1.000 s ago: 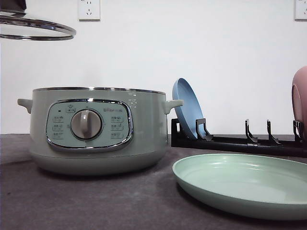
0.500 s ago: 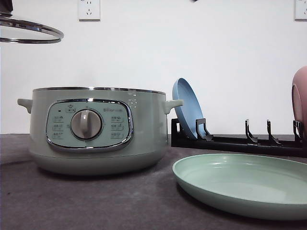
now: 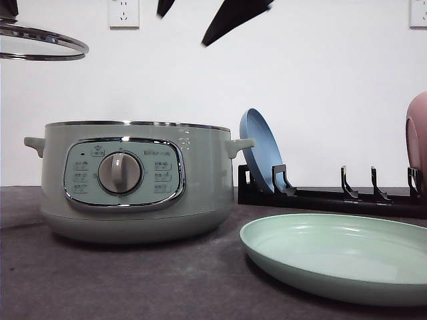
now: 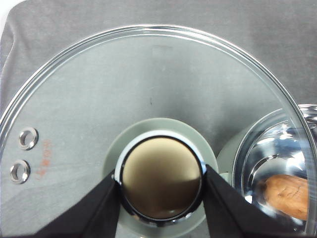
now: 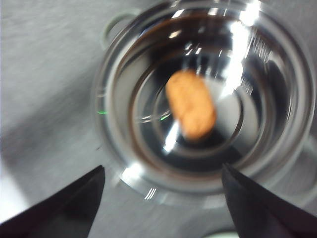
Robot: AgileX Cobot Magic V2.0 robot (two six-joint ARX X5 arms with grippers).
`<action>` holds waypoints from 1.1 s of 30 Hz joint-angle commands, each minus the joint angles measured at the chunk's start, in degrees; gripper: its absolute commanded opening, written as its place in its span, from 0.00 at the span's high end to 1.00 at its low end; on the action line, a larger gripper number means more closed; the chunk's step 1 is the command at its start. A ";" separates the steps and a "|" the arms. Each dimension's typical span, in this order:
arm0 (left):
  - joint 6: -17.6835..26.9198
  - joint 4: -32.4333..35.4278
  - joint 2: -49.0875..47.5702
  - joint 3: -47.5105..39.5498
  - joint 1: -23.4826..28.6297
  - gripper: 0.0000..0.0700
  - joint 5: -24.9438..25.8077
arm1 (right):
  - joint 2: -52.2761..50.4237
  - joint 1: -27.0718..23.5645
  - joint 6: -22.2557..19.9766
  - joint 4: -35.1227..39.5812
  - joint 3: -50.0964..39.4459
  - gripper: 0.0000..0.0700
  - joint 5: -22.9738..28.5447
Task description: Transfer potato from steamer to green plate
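The potato (image 5: 190, 103) is motion-blurred in the right wrist view; the steamer (image 3: 133, 180) wall hides it in the front view.

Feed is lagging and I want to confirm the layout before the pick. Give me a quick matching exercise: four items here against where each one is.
Things:
1. potato
2. glass lid
3. green plate
4. blue plate

Places:
A. standing on edge in the black rack
B. lying inside the open steamer
C. flat on the table, right of the steamer
D. held up by its knob in the left gripper

Pairs: 1-B, 2-D, 3-C, 4-A
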 commanded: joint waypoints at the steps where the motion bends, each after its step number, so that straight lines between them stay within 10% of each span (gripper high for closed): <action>1: 0.86 2.38 -0.50 2.67 0.00 1.00 -0.07 | 4.85 0.39 -3.54 -0.98 5.45 0.33 -0.18; 13: -0.78 1.87 -0.48 2.67 0.00 1.00 -0.07 | 24.64 -0.32 -10.89 -5.32 26.23 0.31 0.17; 33: -0.78 0.93 -0.24 2.64 0.00 1.00 -0.07 | 30.35 -0.31 -21.07 -3.83 27.23 0.21 -0.76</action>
